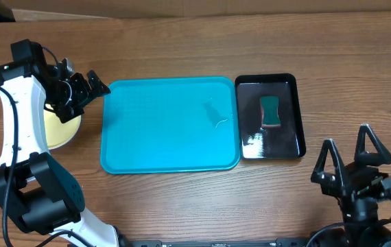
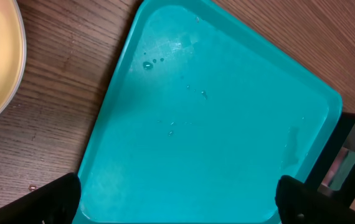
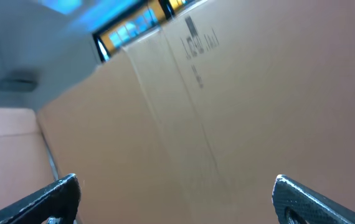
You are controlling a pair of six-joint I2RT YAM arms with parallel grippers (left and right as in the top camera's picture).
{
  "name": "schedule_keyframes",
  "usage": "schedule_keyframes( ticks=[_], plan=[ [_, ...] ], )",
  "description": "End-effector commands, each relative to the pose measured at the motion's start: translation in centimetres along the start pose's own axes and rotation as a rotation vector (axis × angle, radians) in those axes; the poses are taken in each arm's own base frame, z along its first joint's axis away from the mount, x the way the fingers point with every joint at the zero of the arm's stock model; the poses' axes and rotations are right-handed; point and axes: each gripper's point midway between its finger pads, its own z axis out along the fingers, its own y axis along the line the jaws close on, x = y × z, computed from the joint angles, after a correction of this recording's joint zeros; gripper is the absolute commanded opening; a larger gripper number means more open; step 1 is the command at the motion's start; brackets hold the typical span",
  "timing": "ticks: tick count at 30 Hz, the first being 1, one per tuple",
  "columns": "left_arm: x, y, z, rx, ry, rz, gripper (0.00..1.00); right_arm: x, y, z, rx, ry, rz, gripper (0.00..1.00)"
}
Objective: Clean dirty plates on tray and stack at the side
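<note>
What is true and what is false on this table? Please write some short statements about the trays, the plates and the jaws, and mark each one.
1. The turquoise tray has no plate on it. True.
2. The green sponge lies on the turquoise tray. False: it lies in the black tray, to the right of the turquoise one.
3. A pale yellow plate sits on the table, left of the turquoise tray. True.
4. The left gripper holds a plate. False: its jaws are open and empty.
5. The right gripper has its jaws open. True.
6. The right gripper hangs over the black tray. False: it is below and to the right of that tray.
</note>
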Motion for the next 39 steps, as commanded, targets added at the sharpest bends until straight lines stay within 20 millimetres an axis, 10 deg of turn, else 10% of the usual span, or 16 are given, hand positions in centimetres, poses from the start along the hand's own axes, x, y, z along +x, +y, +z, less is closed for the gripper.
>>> schedule_keyframes(
  ticks=[1, 22, 32, 39],
  plan=[
    [-0.4, -0.8, -1.0, 0.007, -0.034, 0.045, 1.0, 0.6, -0.2, -0.6, -0.023, -0.036, 0.01, 1.0],
    [-0.4, -0.8, -1.0, 0.007, -0.034, 0.045, 1.0, 9.7, -5.7, -1.6, 0.108, 0.109, -0.12, 1.0],
    [-0.4, -0.8, -1.0, 0.007, -0.034, 0.045, 1.0, 18.0, -8.8, -4.4, 0.174, 0.476, -0.301, 1.0],
    [-0.4, -0.8, -1.0, 0.007, -0.034, 0.045, 1.0, 18.1, -8.1, -4.3, 0.143, 0.473, -0.296, 1.0]
  ],
)
